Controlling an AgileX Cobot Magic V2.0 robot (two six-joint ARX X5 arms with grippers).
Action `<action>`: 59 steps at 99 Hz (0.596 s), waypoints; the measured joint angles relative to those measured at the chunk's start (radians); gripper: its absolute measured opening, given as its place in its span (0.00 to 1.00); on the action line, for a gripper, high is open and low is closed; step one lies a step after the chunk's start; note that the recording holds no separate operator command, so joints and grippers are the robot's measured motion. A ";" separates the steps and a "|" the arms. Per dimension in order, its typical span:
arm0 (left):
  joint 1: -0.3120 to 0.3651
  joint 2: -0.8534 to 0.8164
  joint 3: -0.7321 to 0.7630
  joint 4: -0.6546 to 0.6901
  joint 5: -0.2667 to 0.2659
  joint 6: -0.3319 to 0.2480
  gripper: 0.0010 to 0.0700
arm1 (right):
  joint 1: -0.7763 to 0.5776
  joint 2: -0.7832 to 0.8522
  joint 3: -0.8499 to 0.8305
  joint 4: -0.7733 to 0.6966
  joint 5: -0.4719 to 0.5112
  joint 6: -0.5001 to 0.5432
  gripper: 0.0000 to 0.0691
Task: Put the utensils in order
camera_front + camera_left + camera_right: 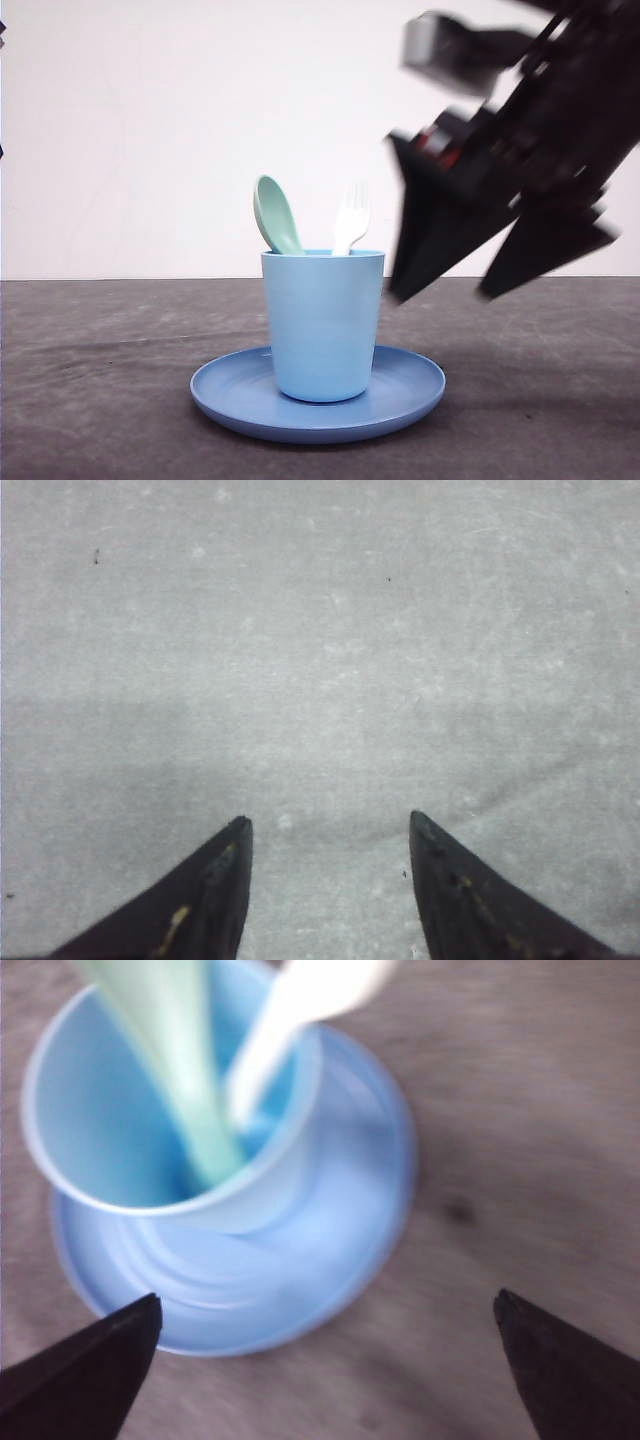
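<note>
A mint-green spoon [277, 214] and a white fork [351, 217] stand upright inside the light blue cup [323, 324], which sits on the blue round plate [410, 388]. From the right wrist view I look down on the spoon handle [185, 1070] and the fork handle [275, 1040] leaning in the cup [95, 1130]. My right gripper [445, 293] hangs open in the air to the right of the cup and above the table, nothing between its fingers. In the right wrist view this gripper [325, 1305] is wide open. My left gripper [328, 825] is open over bare table.
The dark grey table [100, 380] spreads around the plate. A plain white wall [150, 120] rises behind it. Under the left gripper lies only grey tabletop [320, 660].
</note>
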 joint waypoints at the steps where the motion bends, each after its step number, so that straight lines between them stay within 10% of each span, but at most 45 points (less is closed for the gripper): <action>1: 0.000 0.000 0.000 0.000 0.000 0.000 0.42 | -0.006 -0.009 0.004 -0.011 0.005 0.000 0.97; 59: 0.000 0.000 0.000 0.000 0.000 0.000 0.42 | -0.518 -0.253 0.128 -0.315 0.014 0.000 0.97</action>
